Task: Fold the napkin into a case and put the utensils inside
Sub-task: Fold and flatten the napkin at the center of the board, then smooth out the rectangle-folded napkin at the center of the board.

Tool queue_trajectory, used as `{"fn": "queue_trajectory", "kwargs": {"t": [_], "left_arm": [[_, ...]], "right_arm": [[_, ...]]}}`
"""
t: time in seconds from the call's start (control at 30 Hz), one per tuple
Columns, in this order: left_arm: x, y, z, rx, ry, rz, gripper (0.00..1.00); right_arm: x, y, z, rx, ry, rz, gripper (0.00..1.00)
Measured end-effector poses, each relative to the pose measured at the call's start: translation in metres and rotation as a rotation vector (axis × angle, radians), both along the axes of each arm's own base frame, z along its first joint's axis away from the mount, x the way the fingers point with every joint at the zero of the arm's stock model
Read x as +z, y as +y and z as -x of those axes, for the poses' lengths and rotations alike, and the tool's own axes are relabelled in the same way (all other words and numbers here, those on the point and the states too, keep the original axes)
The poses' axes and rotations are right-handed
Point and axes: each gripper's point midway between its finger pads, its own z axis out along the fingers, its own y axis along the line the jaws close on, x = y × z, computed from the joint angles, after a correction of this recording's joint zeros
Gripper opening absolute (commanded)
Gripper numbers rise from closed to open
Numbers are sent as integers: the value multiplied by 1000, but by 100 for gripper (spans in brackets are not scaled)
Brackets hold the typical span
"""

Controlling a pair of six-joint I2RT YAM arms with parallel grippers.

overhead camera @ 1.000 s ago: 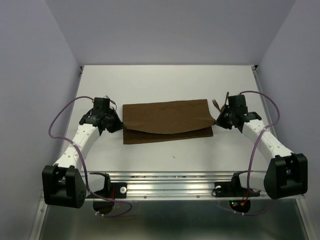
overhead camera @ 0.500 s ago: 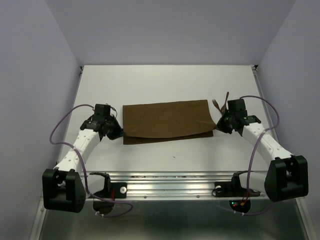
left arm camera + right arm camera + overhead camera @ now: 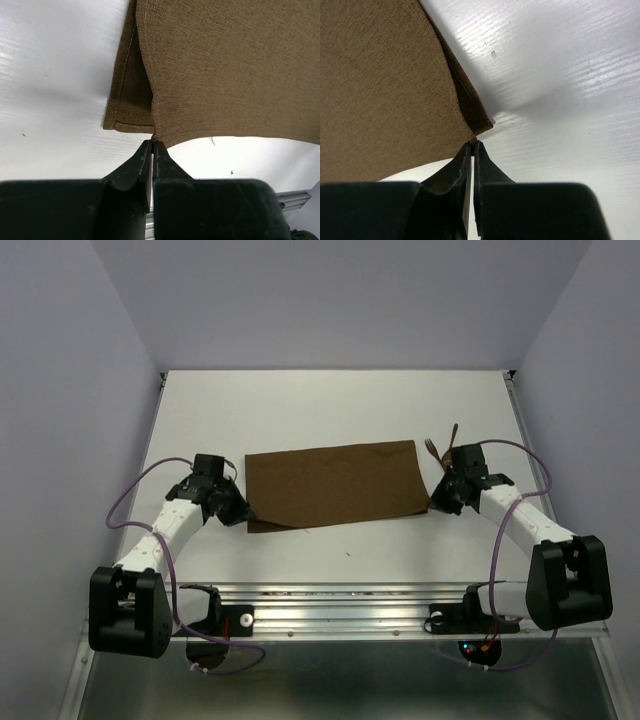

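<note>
Clamped on napkin [image 3: 335, 483] corners, left claw [image 3: 241, 514] and right claw [image 3: 438, 502] had drawn the top layer toward 6 o'clock; fold nearly closed.

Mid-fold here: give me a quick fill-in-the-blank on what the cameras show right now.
1. The left end effector is shut on a near ___ of the napkin.
2. The right end effector pinches only the napkin's ___ layer, with the other layer flat beneath.
3. The utensils lie on the table close beside the ___ end effector.
Missing words: corner; top; right.
</note>
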Motion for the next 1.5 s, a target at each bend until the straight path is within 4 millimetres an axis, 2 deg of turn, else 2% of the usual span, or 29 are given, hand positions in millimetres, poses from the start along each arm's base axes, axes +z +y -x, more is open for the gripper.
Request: {"fn": "queue_trajectory", "kwargs": {"t": [0.07,0.1,0.17,0.2,0.23,0.37,0.4,0.43,0.47,0.5,0.57,0.6,0.67,0.73,0.77,0.87,0.93,1.03,1.1,1.2,1.27,1.5], "left_arm": [[0,-1,0,-5,3,4,70],[0,-1,1,-8,4,6,96],[-1,-1,2,-10,7,5,99],[0,-1,2,-10,10,2,99],[0,1,3,-5,17,-9,99],[23,12,-11,16,-24,-78,91],[42,14,-27,22,-86,-92,82],[52,14,-35,23,-120,-95,79],[68,14,-49,24,-177,-94,74],[84,11,-65,24,-235,-84,64],[100,5,-87,14,-297,-74,57],[107,-1,-101,4,-327,-65,48],[107,-15,-115,-26,-335,-52,39],[98,-44,-132,-95,-322,-24,33],[94,-61,-142,-131,-324,0,33],[64,-102,-155,-216,-275,64,32],[44,-125,-160,-258,-232,111,30],[23,-148,-167,-295,-184,178,29],[15,-156,-172,-304,-172,209,29],[8,-167,-182,-309,-168,251,29],[3,-171,-189,-311,-166,266,29],[-20,-177,-207,-305,-162,262,29]], "right_arm": [[0,0,-1,-4,-1,-2,48],[-1,0,-1,-3,0,-1,65],[-2,0,-1,-3,4,2,78],[-2,-1,-1,-3,3,8,84],[-1,-2,-2,-1,2,14,85],[18,-6,-18,-4,-47,40,83],[26,-5,-25,-1,-68,43,76],[35,-5,-35,1,-99,45,65],[41,-4,-41,7,-118,45,65],[47,-2,-49,9,-135,42,49],[59,6,-73,28,-169,19,34],[64,12,-88,42,-187,-3,24],[65,23,-106,66,-195,-22,16],[65,44,-132,111,-208,-40,13],[63,52,-137,129,-204,-46,12],[64,106,-168,240,-214,-85,10],[60,150,-187,332,-230,-125,9],[45,196,-194,430,-212,-172,9],[25,224,-186,494,-166,-199,9],[3,243,-179,540,-111,-232,9],[-8,247,-180,548,-89,-243,9],[-21,245,-194,536,-79,-247,9]]}}
